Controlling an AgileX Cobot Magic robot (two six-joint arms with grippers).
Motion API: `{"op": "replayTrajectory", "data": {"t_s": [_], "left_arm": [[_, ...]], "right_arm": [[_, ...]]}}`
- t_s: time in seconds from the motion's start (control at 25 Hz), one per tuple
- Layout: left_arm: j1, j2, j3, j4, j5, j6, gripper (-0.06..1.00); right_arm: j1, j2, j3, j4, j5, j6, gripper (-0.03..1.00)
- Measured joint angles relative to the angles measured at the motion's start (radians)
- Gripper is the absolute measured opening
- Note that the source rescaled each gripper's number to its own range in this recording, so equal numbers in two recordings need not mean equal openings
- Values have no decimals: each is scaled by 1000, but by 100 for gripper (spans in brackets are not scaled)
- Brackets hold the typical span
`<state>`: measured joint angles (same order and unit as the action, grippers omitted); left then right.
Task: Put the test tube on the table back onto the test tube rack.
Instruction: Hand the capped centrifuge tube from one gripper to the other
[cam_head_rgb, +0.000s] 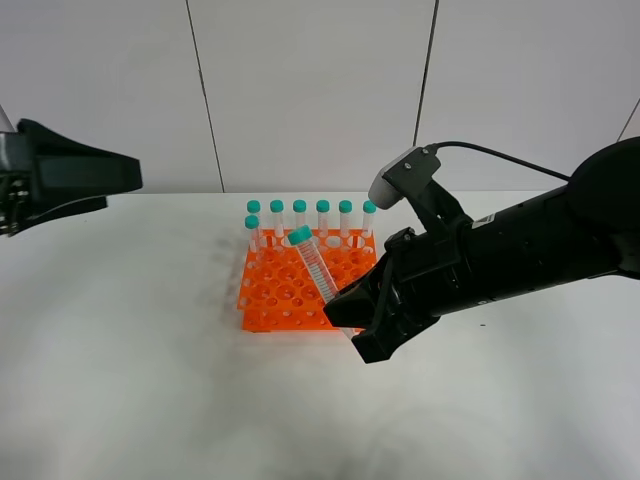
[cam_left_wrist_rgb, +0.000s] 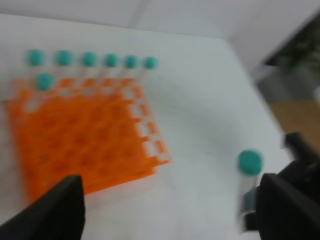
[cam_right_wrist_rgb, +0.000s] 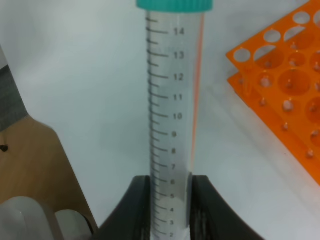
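Note:
My right gripper (cam_head_rgb: 347, 327) is shut on the lower end of the test tube (cam_head_rgb: 314, 265), a clear tube with a teal cap. It holds the tube tilted, cap up and leaning left, above the front right part of the orange test tube rack (cam_head_rgb: 285, 290) on the white table (cam_head_rgb: 150, 380). In the right wrist view the tube (cam_right_wrist_rgb: 172, 110) stands between the gripper's (cam_right_wrist_rgb: 170, 212) two black fingers, with the rack (cam_right_wrist_rgb: 287, 85) beside it. My left gripper (cam_left_wrist_rgb: 170, 215) is open and empty, raised at the far left (cam_head_rgb: 60, 180), away from the rack (cam_left_wrist_rgb: 80, 135).
Several identical teal-capped tubes (cam_head_rgb: 311, 218) stand upright along the rack's back row, and one more stands just in front of the row's left end. The table's edge and brown floor show in the right wrist view (cam_right_wrist_rgb: 30, 160). The left wrist view is blurred.

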<state>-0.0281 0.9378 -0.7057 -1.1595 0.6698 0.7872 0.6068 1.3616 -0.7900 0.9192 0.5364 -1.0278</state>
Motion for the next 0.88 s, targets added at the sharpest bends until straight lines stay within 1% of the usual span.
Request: {"op": "replayTrajectory", "data": {"t_s": [0.04, 0.16, 0.28, 0.44, 0.52, 0.6, 0.68, 0.88], "left_arm": [[-7, 35, 0, -77, 7, 66, 95], [-59, 138, 0, -253, 13, 196, 95], [-148, 223, 0, -347, 3, 272, 94], [-269, 299, 0, -402, -76, 343, 93], [-302, 331, 0, -440, -103, 358, 93], [-321, 354, 0, -482, -107, 379, 92], [-327, 374, 0, -507, -108, 397, 92], [-333, 398, 0, -523, -99, 410, 92]], "right_arm": [[0, 0, 0, 0, 0, 0, 2], [0, 0, 0, 2, 0, 0, 2], [0, 0, 0, 3, 0, 0, 2], [0, 0, 0, 4, 0, 0, 2], [0, 0, 0, 4, 0, 0, 2], [0, 0, 0, 4, 0, 0, 2], [0, 0, 0, 4, 1, 0, 2], [0, 0, 0, 4, 1, -1, 2]]}}
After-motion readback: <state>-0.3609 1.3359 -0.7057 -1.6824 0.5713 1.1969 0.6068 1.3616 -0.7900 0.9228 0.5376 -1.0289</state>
